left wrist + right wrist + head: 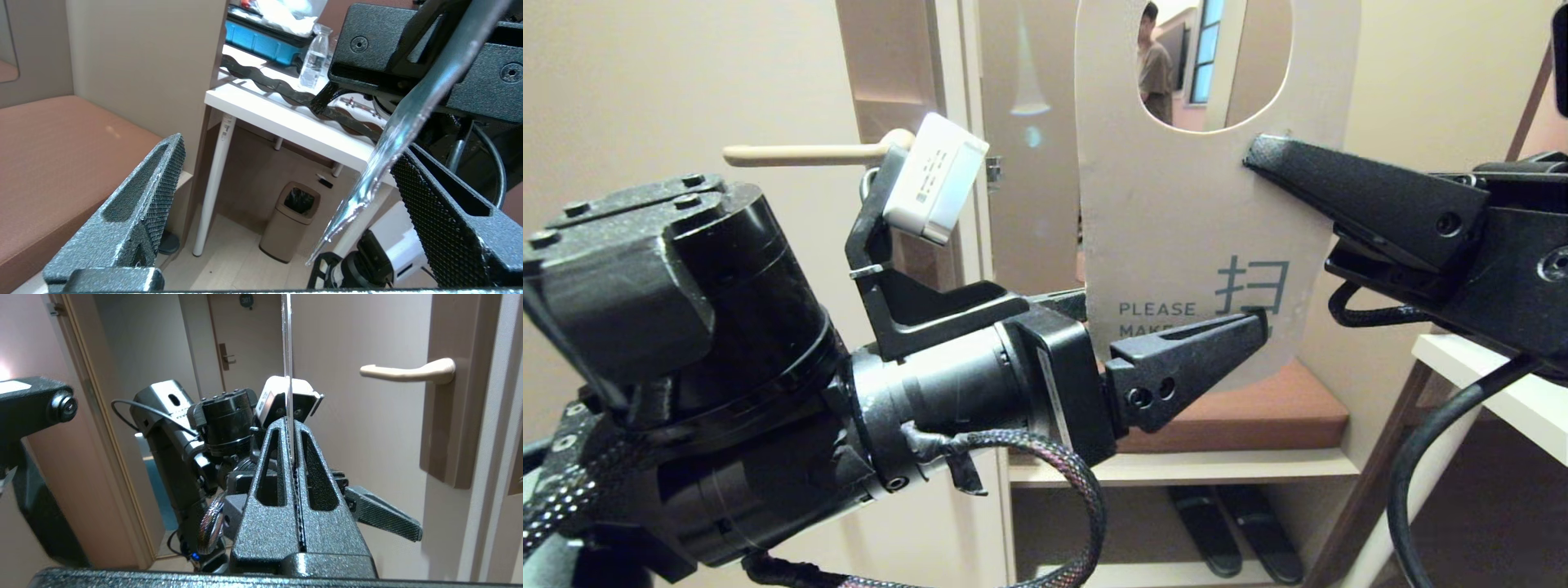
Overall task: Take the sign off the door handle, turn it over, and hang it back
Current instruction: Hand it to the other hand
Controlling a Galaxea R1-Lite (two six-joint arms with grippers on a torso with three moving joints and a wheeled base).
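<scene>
The sign (pixel 1176 212) is off the door handle (pixel 800 153) and held upright in the air, its white face with blue "PLEASE MAKE" lettering turned toward the head camera. My right gripper (pixel 1258 153) is shut on the sign's right edge, level with the bottom of its hole. In the right wrist view the sign (pixel 288 355) shows edge-on, rising from between the pressed fingers of the right gripper (pixel 290 424). My left gripper (pixel 1254 320) is open around the sign's lower end. In the left wrist view the sign's edge (pixel 392 143) lies close to one finger of the left gripper (pixel 288 149). The cream door handle (pixel 408 371) is bare.
The handle sits on a brown plate (pixel 453 416) on the door. A brown cushioned bench (pixel 1258 408) with slippers (pixel 1233 523) beneath stands ahead. A white table (pixel 286 118) with a water bottle (pixel 312 61), and a bin (pixel 292 220), are to the right. A person (pixel 1156 65) shows through the sign's hole.
</scene>
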